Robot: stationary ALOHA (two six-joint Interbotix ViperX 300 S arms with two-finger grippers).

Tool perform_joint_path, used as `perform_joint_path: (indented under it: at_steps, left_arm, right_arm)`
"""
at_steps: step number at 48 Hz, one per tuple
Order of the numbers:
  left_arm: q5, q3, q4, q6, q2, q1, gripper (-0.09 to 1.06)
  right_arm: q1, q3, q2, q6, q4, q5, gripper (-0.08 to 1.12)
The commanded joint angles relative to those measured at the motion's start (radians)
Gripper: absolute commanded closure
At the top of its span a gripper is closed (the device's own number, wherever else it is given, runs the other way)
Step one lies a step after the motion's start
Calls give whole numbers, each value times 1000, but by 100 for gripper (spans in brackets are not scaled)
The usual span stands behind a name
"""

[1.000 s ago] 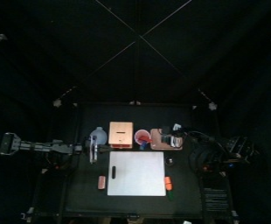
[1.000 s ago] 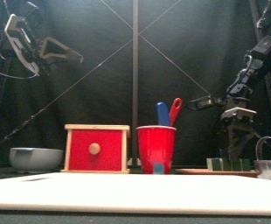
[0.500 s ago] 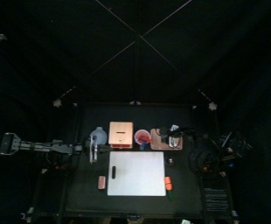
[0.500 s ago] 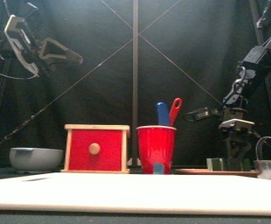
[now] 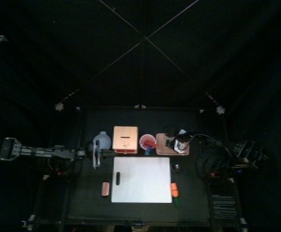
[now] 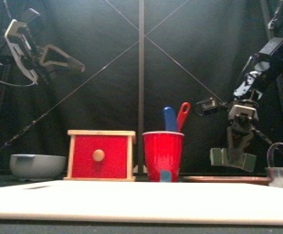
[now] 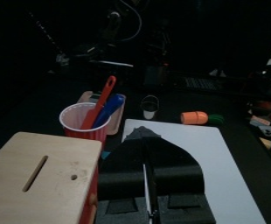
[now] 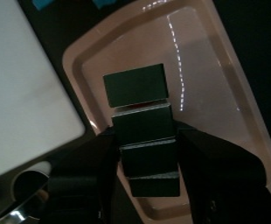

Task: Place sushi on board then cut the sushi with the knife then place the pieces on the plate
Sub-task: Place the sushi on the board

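Note:
The dark green sushi roll [image 8: 139,105] lies lengthwise between my right gripper's [image 8: 148,147] jaws, which are shut on it over the pink plate [image 8: 219,96]. From the front, the sushi roll [image 6: 238,159] hangs a little above the plate [image 6: 217,179] under the right gripper [image 6: 239,146]. The white board [image 5: 144,179] lies at the table's front middle. A blue and a red knife stand in the red cup [image 6: 163,155]. My left gripper [image 7: 149,188] is shut and empty, held high at the left beside the wooden box [image 7: 42,173].
A blue-grey bowl [image 6: 36,165] sits left of the wooden box [image 6: 101,155]. A small metal bucket [image 6: 282,170] stands at the far right. Small orange toys lie left [image 5: 105,188] and right [image 5: 173,190] of the board.
My right gripper came down on the sushi roll on the plate, shut on it and raised it a little. The left arm stayed put.

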Motion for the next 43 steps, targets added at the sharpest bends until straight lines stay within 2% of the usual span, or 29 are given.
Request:
perform_joint_path:
  at_steps: [1,14,43]
  left_arm:
    - [-6,-12,-3,2,0,2,99]
    - [-8,-12,-3,0,0,2,99]
    - [-3,9,-3,2,0,-5,99]
  right_arm:
    - [40,-18,-80,92,-8,8,44]
    - [204,-18,-166,555,-130,31,44]
    - [690,-83,-155,1744,-650,35,44]
